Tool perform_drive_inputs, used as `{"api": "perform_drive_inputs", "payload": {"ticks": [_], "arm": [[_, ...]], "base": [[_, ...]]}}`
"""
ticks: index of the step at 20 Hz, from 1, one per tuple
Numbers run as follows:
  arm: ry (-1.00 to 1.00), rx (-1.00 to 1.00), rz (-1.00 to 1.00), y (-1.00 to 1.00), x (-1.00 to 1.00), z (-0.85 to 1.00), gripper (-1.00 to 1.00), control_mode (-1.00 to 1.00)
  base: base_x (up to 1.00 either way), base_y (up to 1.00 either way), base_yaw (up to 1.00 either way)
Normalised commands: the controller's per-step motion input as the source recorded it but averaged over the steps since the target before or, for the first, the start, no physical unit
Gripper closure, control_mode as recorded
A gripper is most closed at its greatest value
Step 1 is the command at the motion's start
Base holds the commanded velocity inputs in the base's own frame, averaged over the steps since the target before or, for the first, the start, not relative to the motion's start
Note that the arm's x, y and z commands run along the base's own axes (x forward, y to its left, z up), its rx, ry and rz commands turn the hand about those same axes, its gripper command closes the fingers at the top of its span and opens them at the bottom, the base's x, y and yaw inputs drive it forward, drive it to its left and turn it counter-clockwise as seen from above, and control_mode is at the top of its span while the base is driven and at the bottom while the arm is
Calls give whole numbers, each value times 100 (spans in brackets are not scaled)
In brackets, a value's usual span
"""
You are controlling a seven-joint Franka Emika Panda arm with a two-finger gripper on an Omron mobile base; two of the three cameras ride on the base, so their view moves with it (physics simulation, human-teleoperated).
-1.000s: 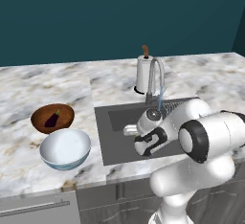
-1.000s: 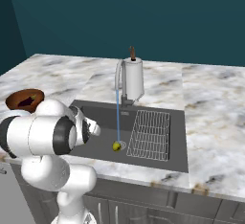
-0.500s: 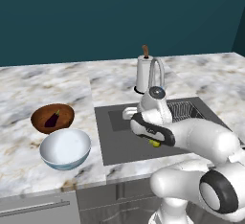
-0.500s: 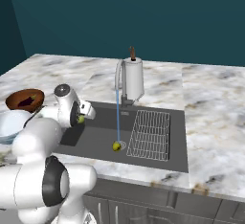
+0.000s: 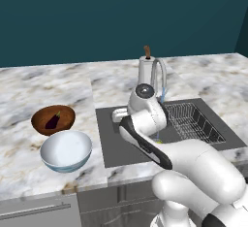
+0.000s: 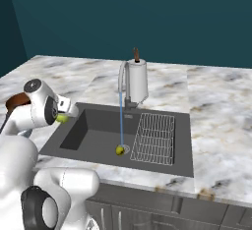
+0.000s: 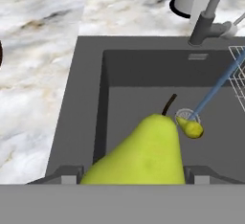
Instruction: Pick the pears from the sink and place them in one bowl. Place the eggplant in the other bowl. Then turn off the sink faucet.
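Held item: one pear (image 7: 143, 156), clamped between the gripper (image 7: 131, 174) jaws, filling the lower centre of the hand view; stem points toward frame top.

Second pear (image 6: 119, 150): lies on the sink (image 6: 93, 126) floor at the drain, centre of the right base view, under the running stream from the faucet (image 6: 121, 79).

Eggplant (image 5: 53, 121): already in the brown wooden bowl (image 5: 41, 117), left of the left base view.

White and blue bowl (image 5: 77, 159): empty, lower left, just below the wooden bowl.

Risks, judged:
- The two bowls sit close together; a release off target would put the pear with the eggplant.
- A rounded, tapering fruit could slip out during the swing.
- Water running; faucet not yet shut off.
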Motion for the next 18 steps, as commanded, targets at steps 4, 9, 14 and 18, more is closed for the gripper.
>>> {"api": "perform_drive_inputs", "payload": {"ticks": [4, 9, 14, 18], "arm": [[8, -1, 9, 58, -41, 28, 100, -100], [11, 0, 14, 56, -36, 36, 100, -100], [9, 0, 15, 67, -25, 12, 100, -100], [2, -3, 12, 65, -4, 0, 100, -100]], "base": [[0, 0, 0], [0, 0, 0], [0, 0, 0], [0, 0, 0]]}}
